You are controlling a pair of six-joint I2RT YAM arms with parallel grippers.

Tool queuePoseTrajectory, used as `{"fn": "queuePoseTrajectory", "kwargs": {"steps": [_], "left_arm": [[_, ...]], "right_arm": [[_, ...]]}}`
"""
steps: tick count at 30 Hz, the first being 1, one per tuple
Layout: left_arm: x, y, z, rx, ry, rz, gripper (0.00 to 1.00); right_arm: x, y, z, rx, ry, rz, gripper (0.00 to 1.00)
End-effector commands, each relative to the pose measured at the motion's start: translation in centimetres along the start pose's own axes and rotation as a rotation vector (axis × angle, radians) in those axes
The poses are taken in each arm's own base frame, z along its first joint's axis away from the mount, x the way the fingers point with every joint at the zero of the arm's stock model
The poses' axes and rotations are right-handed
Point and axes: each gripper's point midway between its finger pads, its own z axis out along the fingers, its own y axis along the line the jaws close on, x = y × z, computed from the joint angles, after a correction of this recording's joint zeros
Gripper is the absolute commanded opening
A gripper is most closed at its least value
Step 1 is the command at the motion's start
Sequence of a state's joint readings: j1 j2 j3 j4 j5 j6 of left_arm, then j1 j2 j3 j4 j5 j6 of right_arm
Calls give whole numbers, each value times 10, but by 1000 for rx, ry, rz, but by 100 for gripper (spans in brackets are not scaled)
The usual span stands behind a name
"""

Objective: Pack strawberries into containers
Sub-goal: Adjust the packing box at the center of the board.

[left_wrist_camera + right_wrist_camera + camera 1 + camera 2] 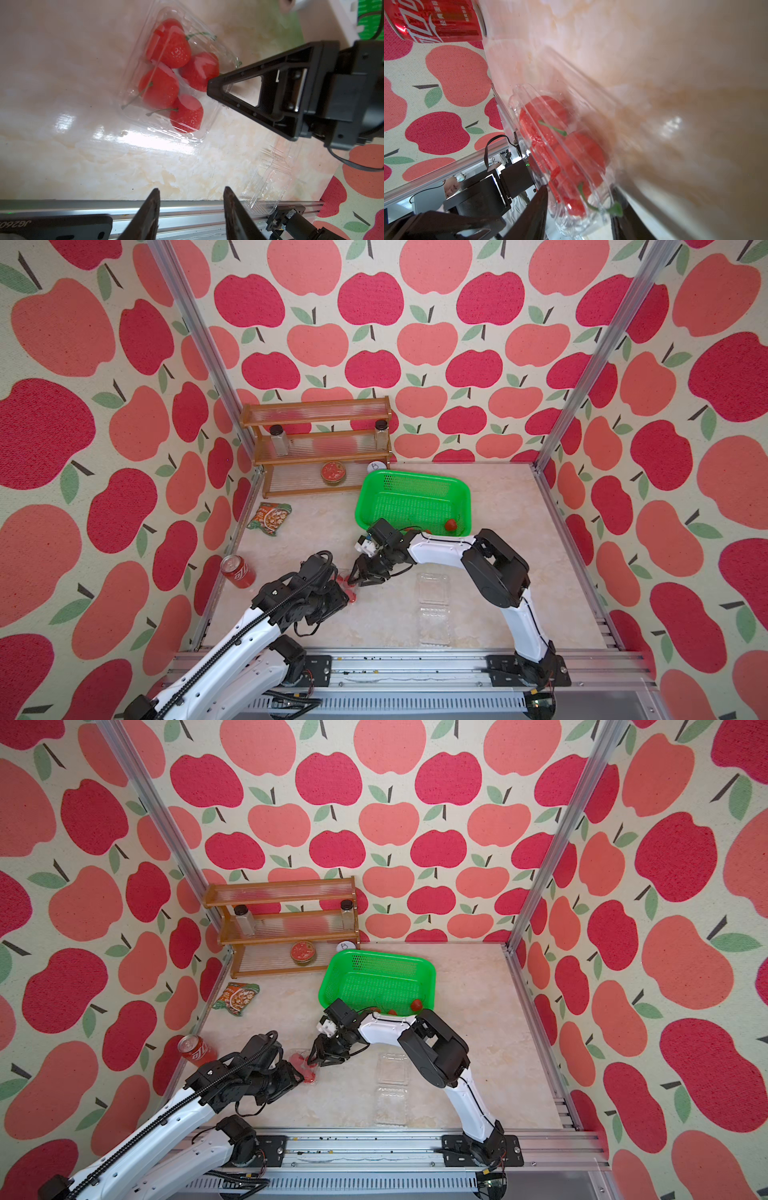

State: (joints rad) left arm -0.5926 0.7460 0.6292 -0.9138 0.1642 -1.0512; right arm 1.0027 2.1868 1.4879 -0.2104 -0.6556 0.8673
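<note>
A shut clear container lies on the table with several strawberries inside; both top views show it as a red patch. My right gripper straddles one end of it, and both fingers touch its walls. In the left wrist view one right fingertip rests at the box's edge. My left gripper hangs open and empty a little way from the box. A second container lies open and empty near the front. A few strawberries sit in the green basket.
A red soda can stands at the left edge, and a snack bag lies behind it. The wooden rack at the back holds two jars and a red-topped tin. A metal rail borders the front.
</note>
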Motion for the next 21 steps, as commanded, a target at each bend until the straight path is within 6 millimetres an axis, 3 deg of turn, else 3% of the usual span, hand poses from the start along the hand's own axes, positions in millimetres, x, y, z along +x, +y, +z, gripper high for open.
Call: {"fn": "queuePoseTrajectory", "kwargs": {"steps": [1, 12, 15, 18, 21], "left_arm": [[1, 17, 0, -56, -7, -32, 48], [-7, 15, -4, -62, -24, -61, 49], [-11, 10, -5, -64, -30, -56, 49], [-16, 3, -10, -46, -50, -52, 50], [-25, -6, -18, -23, -86, -38, 57]], "right_arm": [[-8, 11, 13, -14, 7, 9, 48], [-35, 38, 39, -122, 6, 17, 50], [-39, 33, 29, -142, -6, 44, 55], [-36, 23, 8, -136, -42, 57, 58], [-28, 10, -18, -109, -82, 68, 58]]}}
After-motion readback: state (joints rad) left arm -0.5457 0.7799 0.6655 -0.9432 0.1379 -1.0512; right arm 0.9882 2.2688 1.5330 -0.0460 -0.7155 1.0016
